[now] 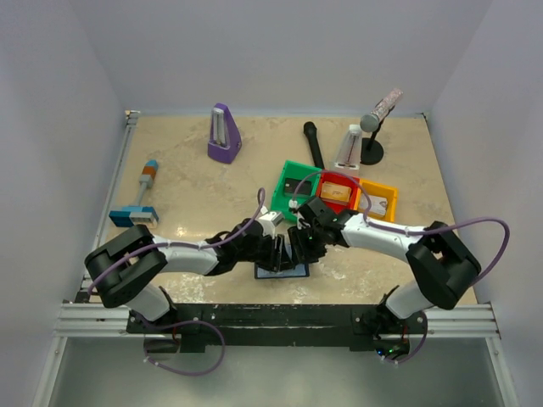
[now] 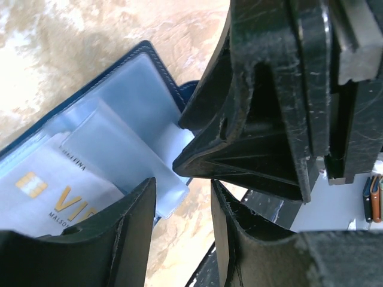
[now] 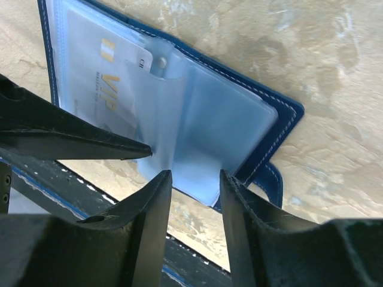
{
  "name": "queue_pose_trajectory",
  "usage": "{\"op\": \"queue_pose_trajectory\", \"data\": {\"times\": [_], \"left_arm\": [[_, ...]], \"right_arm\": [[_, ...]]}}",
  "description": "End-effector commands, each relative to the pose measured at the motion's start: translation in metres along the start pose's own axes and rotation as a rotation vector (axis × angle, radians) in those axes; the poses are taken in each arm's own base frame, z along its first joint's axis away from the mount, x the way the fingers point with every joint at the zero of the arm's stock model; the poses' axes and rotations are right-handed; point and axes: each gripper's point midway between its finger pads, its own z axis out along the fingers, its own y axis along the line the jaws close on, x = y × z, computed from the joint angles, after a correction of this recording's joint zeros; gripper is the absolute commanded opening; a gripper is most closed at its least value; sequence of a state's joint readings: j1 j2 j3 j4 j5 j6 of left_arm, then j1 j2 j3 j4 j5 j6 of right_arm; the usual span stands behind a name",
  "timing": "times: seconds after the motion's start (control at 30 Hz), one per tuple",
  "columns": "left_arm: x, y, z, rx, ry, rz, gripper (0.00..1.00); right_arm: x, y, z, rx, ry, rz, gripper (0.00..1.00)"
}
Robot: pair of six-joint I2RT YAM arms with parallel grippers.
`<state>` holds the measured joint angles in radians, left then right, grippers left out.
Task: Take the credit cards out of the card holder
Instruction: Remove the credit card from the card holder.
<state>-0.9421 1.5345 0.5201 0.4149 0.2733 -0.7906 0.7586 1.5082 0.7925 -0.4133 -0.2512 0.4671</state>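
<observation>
Your 2 arms reach forward and bend inward, so both wrists meet low over the near middle of the table (image 1: 195, 199). The card holder (image 1: 280, 272) lies there, opened flat, just ahead of the base rail. Your left gripper (image 2: 183, 185) comes in from the left and tips down over the holder. Its 2 fingers stand apart with nothing pinched between them. The corner of the clear sleeves (image 3: 203, 131) sits right at the mouth of that gap, but you cannot tell whether it touches either finger. Your right gripper (image 3: 195, 174) comes in from the right, pitched steeply down. Its jaws are parted and empty, hanging at the near edge of the same sleeves. From the right wrist you see 1 left fingertip resting its point on the sleeve. 1 credit card (image 3: 99, 78), pale with gold "VIP" lettering, sits inside its pocket on the holder's left half. Behind the arms a green bin (image 1: 297, 188), a red bin (image 1: 339, 191) and an orange bin (image 1: 379, 200) stand side by side.
</observation>
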Motion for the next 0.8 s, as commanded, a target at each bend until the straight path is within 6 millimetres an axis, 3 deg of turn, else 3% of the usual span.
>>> {"op": "queue_pose_trajectory", "data": {"times": [0.0, 0.33, 0.47, 0.77], "left_arm": [[-0.022, -0.028, 0.004, 0.088, -0.053, 0.059, 0.47], [-0.034, -0.039, -0.001, 0.104, -0.085, 0.094, 0.47], [-0.036, -0.041, 0.001, 0.109, -0.082, 0.102, 0.47], [-0.054, -0.059, 0.005, 0.143, -0.103, 0.139, 0.48]], "right_arm": [[-0.004, -0.005, -0.012, 0.041, -0.042, 0.006, 0.44], [-0.010, -0.010, -0.025, 0.070, -0.087, 0.014, 0.50], [-0.012, -0.005, -0.032, 0.040, -0.125, 0.018, 0.57], [-0.013, -0.011, -0.045, 0.065, -0.176, 0.037, 0.58]]}}
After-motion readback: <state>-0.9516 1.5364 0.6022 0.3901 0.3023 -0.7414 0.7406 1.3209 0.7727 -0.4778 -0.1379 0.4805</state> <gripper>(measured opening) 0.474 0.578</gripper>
